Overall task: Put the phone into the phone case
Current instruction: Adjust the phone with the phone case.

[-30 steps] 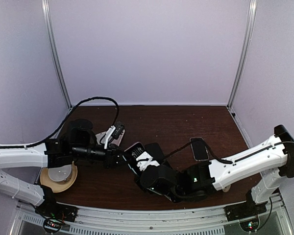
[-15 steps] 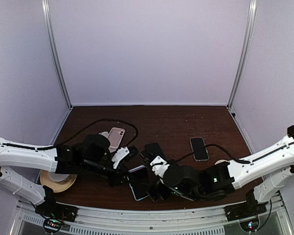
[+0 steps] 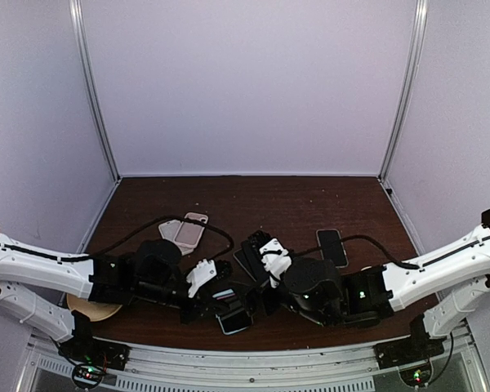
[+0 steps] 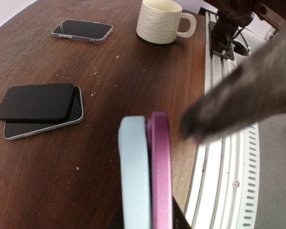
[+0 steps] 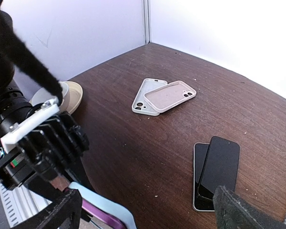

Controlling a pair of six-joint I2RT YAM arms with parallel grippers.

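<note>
A light-blue phone case (image 4: 133, 176) and a purple phone (image 4: 160, 176) are pressed flat together, seen edge-on in the left wrist view. My left gripper (image 3: 219, 300) is shut on the pair and holds it low over the table's near edge. From the right wrist the pair (image 5: 105, 212) shows at the bottom, blue on top and purple beneath. My right gripper (image 5: 148, 214) is open wide, its fingers either side of the view with nothing between them. It hovers just right of the held pair (image 3: 233, 320). One of its fingers (image 4: 243, 105) blurs across the left wrist view.
Two stacked black phones (image 4: 40, 107) lie mid-table. A phone in a clear case (image 4: 82, 30) and a cream mug (image 4: 162, 20) are further right. White and pink empty cases (image 5: 164, 95) overlap at the back left. A tan plate with a white bowl on it sits front left. The metal rail (image 4: 224, 191) edges the table.
My left gripper has brought the phone and case from mid-table down toward the near edge. The right gripper has opened wide, come off the pair and risen slightly.
</note>
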